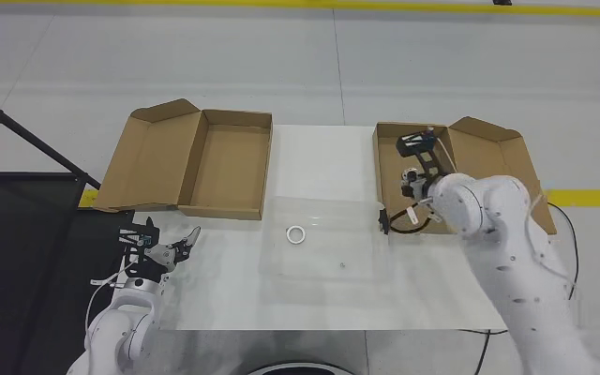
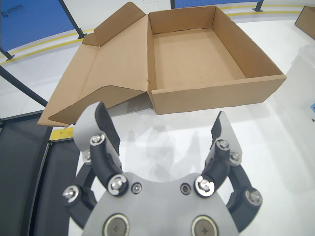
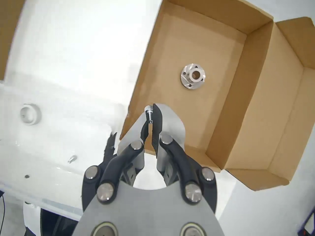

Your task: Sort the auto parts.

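Note:
My right gripper is shut on a small silver bolt, held above the near left wall of the right cardboard box. A silver flange hub lies on that box's floor. The right arm hangs over the same box. A white ring and a small screw lie in the clear tray at mid-table. My left gripper stands open and holds nothing, just in front of the left cardboard box, near the table's left front.
The left box has nothing inside and its lid flap is folded out to the left. The right box's flap lies out to the right. A black cable loops near the right box's front corner. A black mat borders the table on the left.

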Robot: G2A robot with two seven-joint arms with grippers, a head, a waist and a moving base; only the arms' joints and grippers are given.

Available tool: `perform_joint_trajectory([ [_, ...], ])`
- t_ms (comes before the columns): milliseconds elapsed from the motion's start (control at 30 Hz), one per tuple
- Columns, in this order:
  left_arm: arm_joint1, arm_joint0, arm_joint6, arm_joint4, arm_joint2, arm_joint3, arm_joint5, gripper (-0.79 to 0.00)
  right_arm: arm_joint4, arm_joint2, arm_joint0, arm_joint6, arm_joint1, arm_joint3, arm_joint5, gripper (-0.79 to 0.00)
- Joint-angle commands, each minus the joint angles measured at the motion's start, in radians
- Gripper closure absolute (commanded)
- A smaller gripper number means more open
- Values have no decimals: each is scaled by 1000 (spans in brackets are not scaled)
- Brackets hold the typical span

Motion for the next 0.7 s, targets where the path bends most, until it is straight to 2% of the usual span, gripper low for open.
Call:
perform_joint_trajectory([
  [0, 0, 0, 0, 0, 0, 0, 0, -785, -15, -40, 46, 20, -11, 67, 18, 0],
  [300, 0, 0, 0, 0, 0, 0, 0, -785, -42, -196, 205, 85, -70, 353, 37, 0],
  [667, 0, 0, 0, 0, 0, 0, 0, -785, 19, -283, 299, 30, -133, 613, 1, 0],
])
